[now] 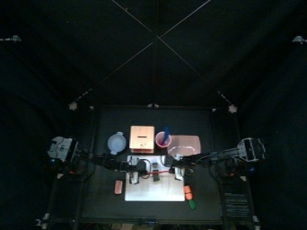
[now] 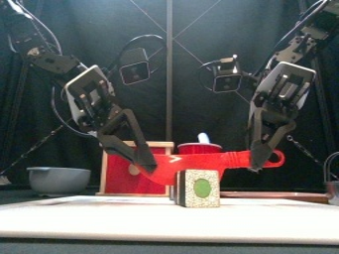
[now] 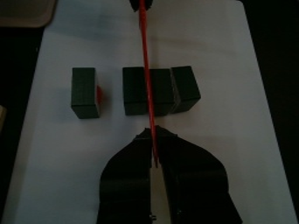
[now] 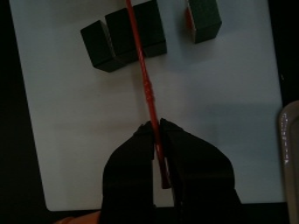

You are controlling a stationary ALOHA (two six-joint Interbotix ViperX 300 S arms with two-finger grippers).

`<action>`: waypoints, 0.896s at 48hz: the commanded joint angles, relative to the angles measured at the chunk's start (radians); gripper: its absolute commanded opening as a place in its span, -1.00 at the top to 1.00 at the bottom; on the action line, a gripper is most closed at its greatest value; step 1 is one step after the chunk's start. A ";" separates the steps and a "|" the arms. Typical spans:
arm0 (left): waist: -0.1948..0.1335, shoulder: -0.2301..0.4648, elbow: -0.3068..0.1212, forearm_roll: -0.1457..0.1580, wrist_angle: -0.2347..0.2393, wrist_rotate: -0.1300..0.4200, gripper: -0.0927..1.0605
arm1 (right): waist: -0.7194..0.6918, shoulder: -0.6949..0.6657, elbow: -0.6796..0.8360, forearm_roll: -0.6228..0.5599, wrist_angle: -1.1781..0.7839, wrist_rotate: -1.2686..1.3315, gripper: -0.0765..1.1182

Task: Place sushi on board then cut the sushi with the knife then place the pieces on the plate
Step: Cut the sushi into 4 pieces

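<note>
The left gripper (image 3: 149, 133) has its jaws clamped on one end of the red knife (image 2: 199, 165). The right gripper (image 4: 156, 127) has its jaws pressed together on the other end, where the handle is. Between the two, the knife hangs nearly level, a little higher at the right arm's side.

Directly below it, the sushi (image 3: 140, 90) lies on the white board (image 1: 150, 199) as four dark green blocks in a row. Both wrist views show the blade running across the row. From the front it sits right at the blocks' top, but whether it touches cannot be told. Three of the blocks lie close together, and the other one lies apart from them.

The board lies at the front of the worktop (image 1: 102, 202). Behind it stand, from left to right, a blue-grey bowl (image 1: 117, 141), a wooden box (image 1: 144, 137) with a red front, a red cup (image 1: 164, 138) and the pink plate (image 1: 188, 144).
</note>
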 commanded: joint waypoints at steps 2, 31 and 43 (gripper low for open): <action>-0.012 0.005 -0.015 -0.009 0.000 0.000 0.10 | -0.003 0.011 -0.017 0.003 -0.003 0.005 0.28; -0.037 0.009 -0.023 -0.043 0.028 -0.002 0.10 | 0.043 0.035 -0.025 0.046 -0.003 0.005 0.28; -0.035 0.002 -0.026 -0.043 0.028 0.005 0.10 | 0.044 0.025 -0.029 0.040 -0.003 0.003 0.28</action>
